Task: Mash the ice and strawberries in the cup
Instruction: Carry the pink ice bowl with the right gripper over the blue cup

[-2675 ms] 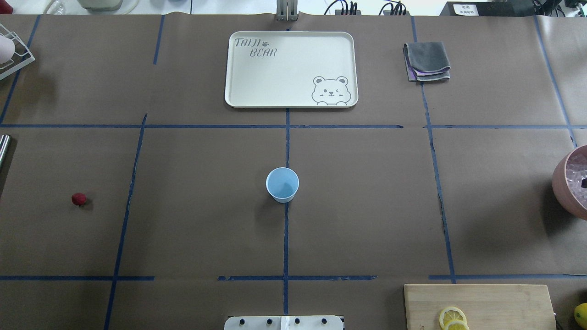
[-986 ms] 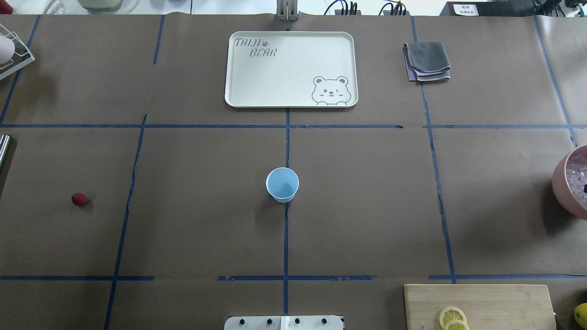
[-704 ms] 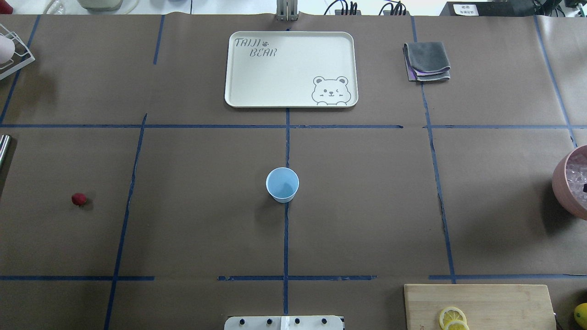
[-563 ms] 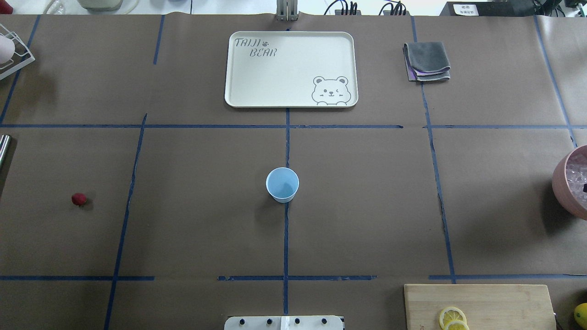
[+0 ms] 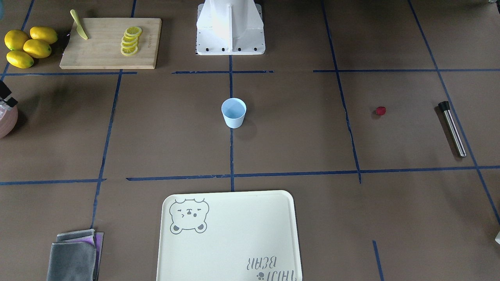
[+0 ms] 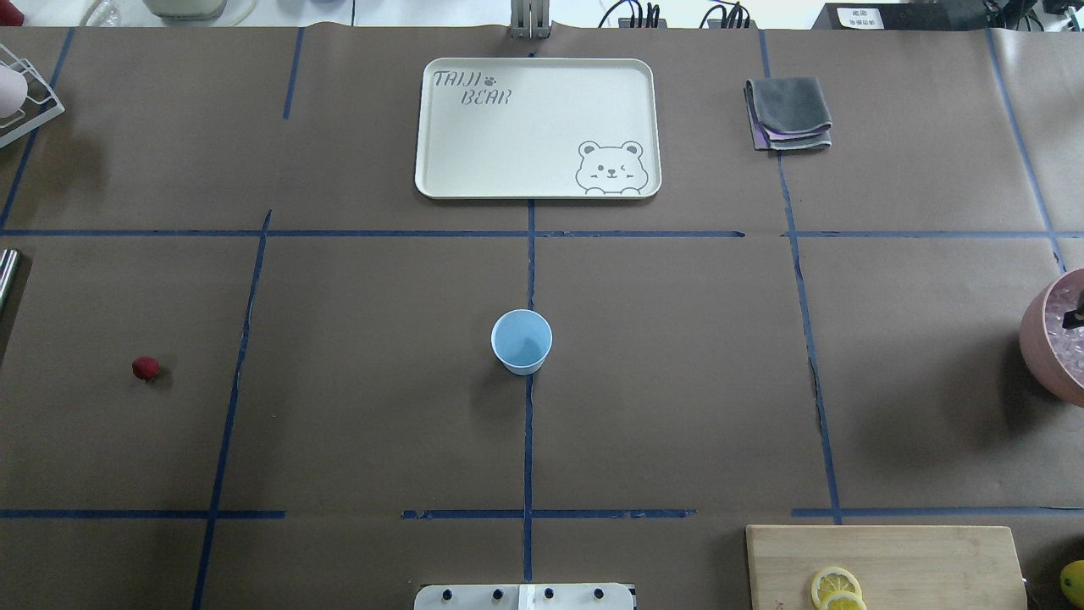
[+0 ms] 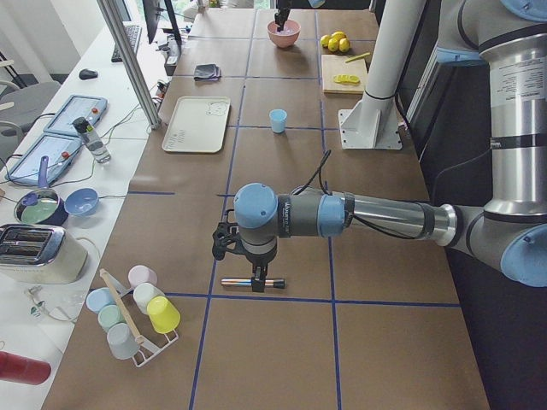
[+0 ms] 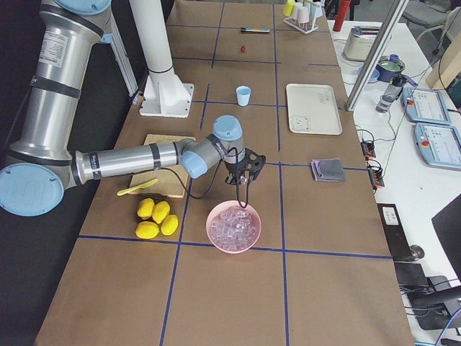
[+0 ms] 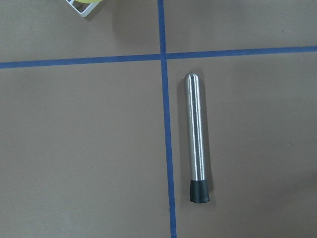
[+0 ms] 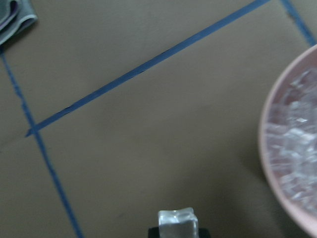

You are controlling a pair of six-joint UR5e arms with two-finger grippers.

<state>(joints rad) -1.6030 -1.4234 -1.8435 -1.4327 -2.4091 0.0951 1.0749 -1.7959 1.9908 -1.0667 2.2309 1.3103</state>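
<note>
The pale blue cup stands upright and empty at the table's middle. One red strawberry lies far to its left. At the right edge, ice fills a pink bowl. My right gripper hangs just above that bowl's rim, shut on one clear ice cube. Only its dark tip shows in the overhead view. My left gripper points down over a steel muddler lying on the table. I cannot tell whether it is open or shut.
A cream bear tray and a folded grey cloth lie beyond the cup. A cutting board with lemon slices, a knife and whole lemons sits near the robot's right. A rack of cups stands past the muddler.
The right gripper's dark tip has shifted over the ice bowl, up and toward the table's middle. Cup and strawberry have not moved.
</note>
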